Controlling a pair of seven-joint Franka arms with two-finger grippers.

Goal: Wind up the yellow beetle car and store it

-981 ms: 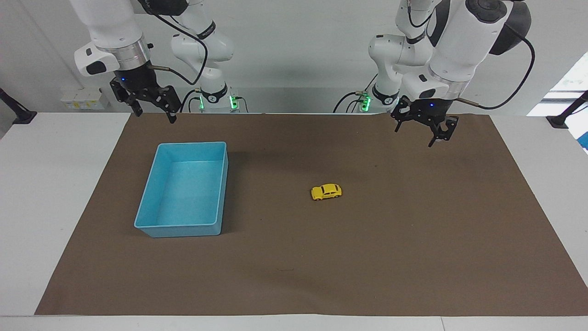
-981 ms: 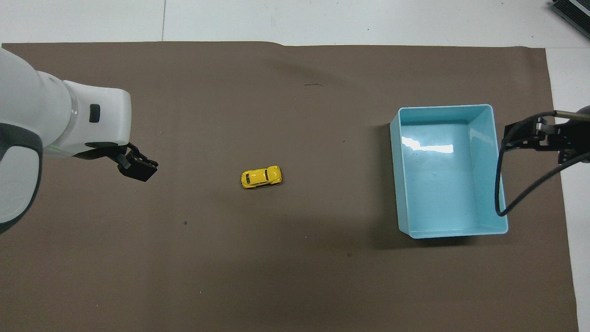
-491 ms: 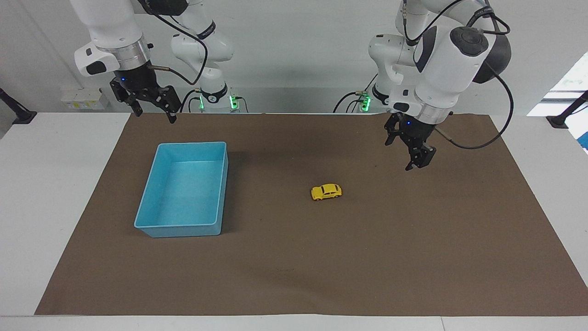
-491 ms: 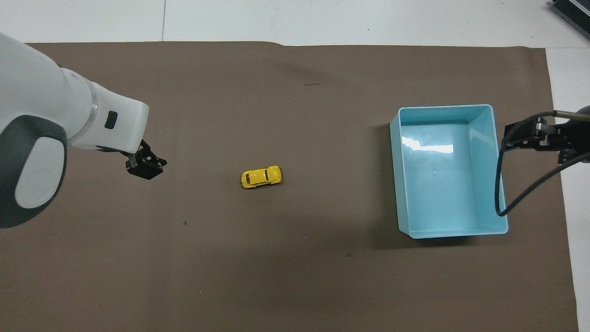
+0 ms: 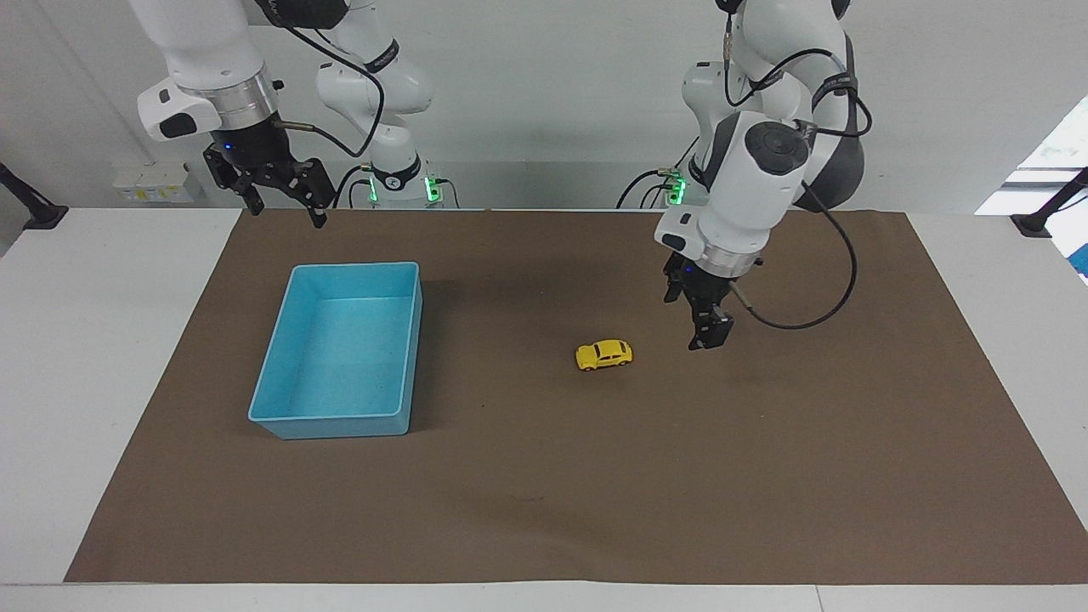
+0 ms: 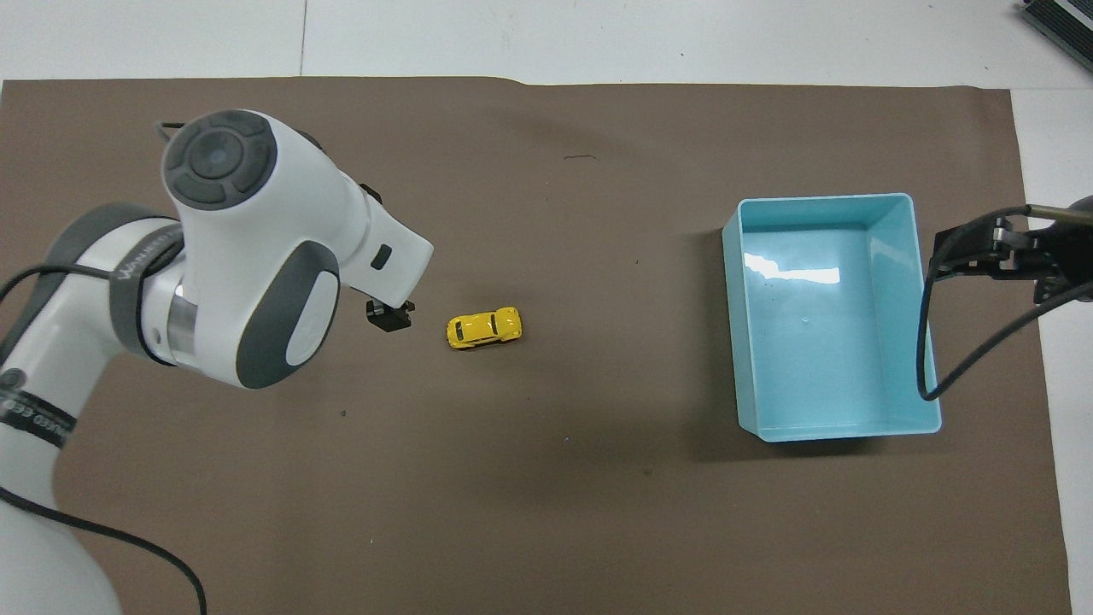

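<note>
You are looking at the yellow beetle car (image 5: 604, 354) sitting on its wheels near the middle of the brown mat (image 5: 544, 510), untouched and lying crosswise to the robots. Nothing is standing between it and the blue bin (image 5: 270, 401), which is resting well apart from it toward the right arm's end of the table, open side up.

The left gripper (image 5: 708, 342) is hanging just beside the car on the left arm's side, well above the mat, pointing steeply down and holding nothing; its jaws are standing apart. In the overhead view the arm's own wrist is covering most of that gripper, so only its tip (image 6: 388, 318) is showing.

The right gripper (image 5: 285, 208) is waiting high over the mat's edge beside the bin, spread wide and empty, partly cut off in the overhead view.
</note>
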